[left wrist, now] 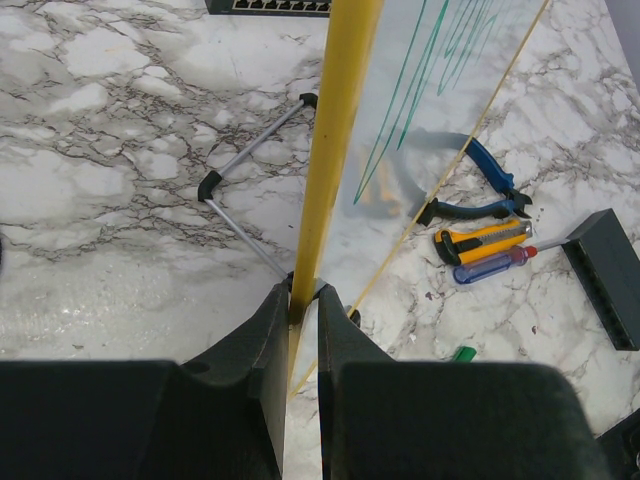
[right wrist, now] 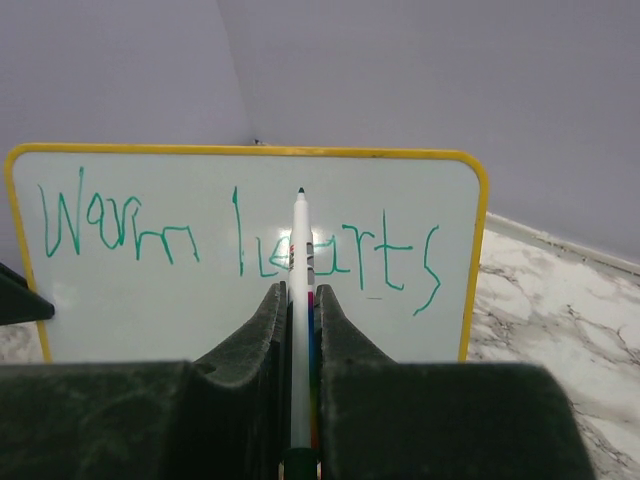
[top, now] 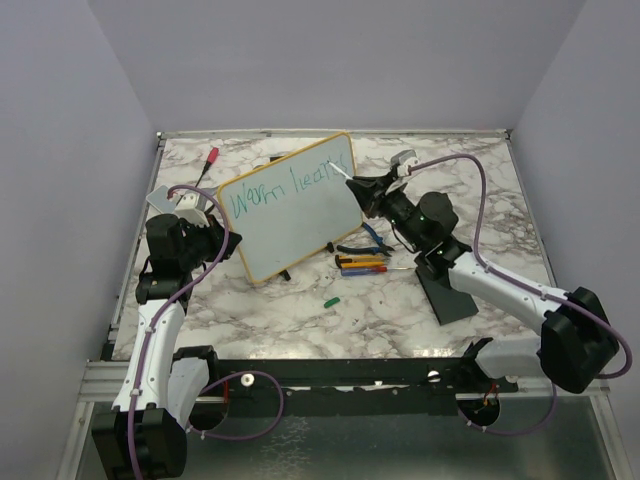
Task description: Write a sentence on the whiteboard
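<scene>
Teal sentence (right wrist: pixel 238 235) "Warm hearts" on whiteboard (right wrist: pixel 150 310)

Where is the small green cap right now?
Top view: the small green cap lies on the white marble table, near centre, in front of the yellow-framed whiteboard.

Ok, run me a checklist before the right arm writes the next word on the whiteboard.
1. Left gripper clamped on the whiteboard by its yellow frame: ok.
2. Right gripper shut on the marker, tip aimed at the board: ok.
3. Marker tip touching the surface or clear of it: cannot tell.
4. The sentence reads "Warm hearts" on the top line, with bare white below for more: ok.
5. Loose pliers and utility knife lie on the table, off the writing face: ok.
</scene>
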Controlling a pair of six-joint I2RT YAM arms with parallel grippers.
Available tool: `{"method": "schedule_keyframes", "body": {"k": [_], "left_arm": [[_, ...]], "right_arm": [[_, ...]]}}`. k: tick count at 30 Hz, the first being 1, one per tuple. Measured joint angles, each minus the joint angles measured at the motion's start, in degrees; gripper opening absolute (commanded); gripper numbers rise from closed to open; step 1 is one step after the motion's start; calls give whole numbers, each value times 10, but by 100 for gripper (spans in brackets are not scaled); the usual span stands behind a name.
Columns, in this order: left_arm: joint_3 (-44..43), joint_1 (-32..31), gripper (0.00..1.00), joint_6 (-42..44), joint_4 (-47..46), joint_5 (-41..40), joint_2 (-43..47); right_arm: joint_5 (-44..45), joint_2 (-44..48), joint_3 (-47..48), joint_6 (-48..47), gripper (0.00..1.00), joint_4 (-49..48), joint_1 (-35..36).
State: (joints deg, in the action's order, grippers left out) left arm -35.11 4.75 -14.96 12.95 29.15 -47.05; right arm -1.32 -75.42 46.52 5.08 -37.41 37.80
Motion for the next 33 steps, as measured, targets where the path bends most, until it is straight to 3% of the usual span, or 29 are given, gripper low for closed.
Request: {"method": "schedule_keyframes", "body": {"k": [18,25,33], "left_arm": [[0,0,0,0,0,-3,-6],[0,-9,0,-1,0,-21,-12],[0,-24,0,-1,1,-40,-11]], "right_arm": [[-37,99,-52,0,1,40,0],[-36,97,-58,14,1,53,9],[-16,50,-63,39,1,55,81]]}}
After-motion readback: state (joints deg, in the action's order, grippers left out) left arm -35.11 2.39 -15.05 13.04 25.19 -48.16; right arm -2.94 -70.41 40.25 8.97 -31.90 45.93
